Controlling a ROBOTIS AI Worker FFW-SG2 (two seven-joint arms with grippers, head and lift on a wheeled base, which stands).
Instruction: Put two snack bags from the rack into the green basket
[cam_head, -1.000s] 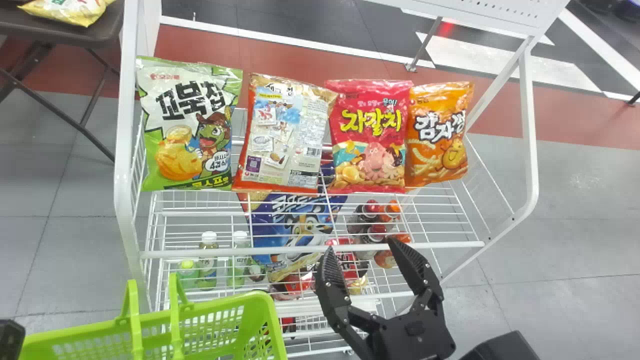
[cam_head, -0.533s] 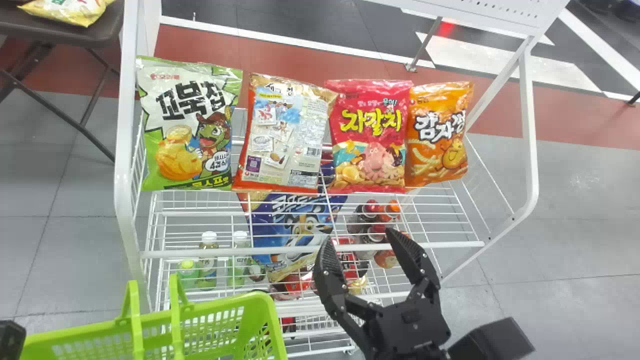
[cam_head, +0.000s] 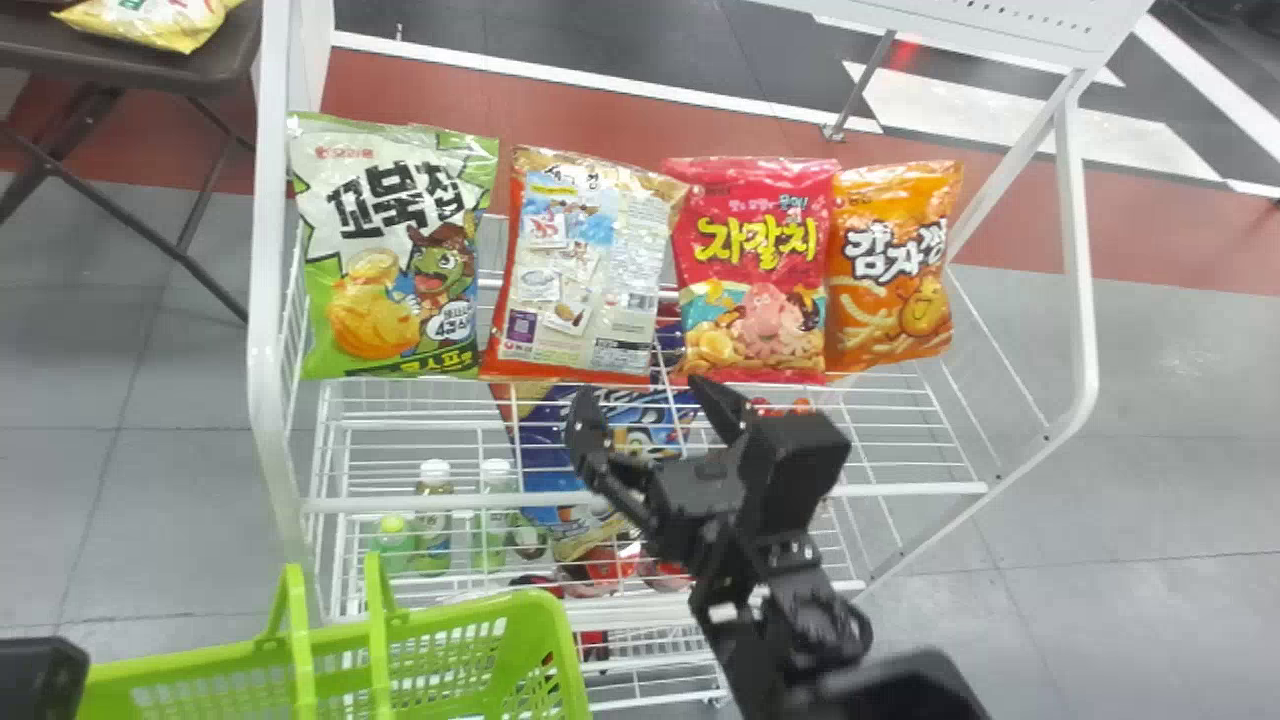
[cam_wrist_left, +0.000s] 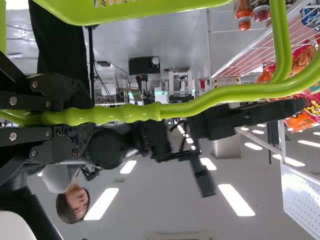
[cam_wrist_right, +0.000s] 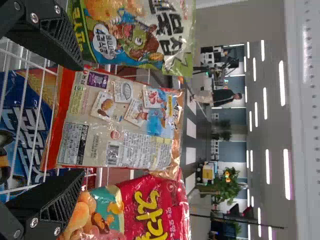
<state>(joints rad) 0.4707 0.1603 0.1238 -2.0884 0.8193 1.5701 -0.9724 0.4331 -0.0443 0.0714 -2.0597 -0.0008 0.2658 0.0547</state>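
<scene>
Four snack bags stand side by side along the white rack's (cam_head: 400, 503) top shelf. From left to right, they are the green-and-white bag (cam_head: 390, 250), the beige bag with orange edges (cam_head: 585, 265), the red bag (cam_head: 755, 270) and the orange bag (cam_head: 893, 265). The right tool (cam_head: 648, 400) is at the front of that shelf, its two fingers spread wide with nothing gripped; in the right wrist view they lie to either side of the beige bag's lower part. Whether they touch it, I cannot tell. The green basket (cam_head: 545, 603) is low in front of the rack, toward the left. The left tool (cam_head: 40, 680) is beside it, closed around its green handle (cam_wrist_left: 200, 105). A blue bag (cam_head: 545, 455) sits lower in the rack, near some bottles (cam_head: 433, 540)
</scene>
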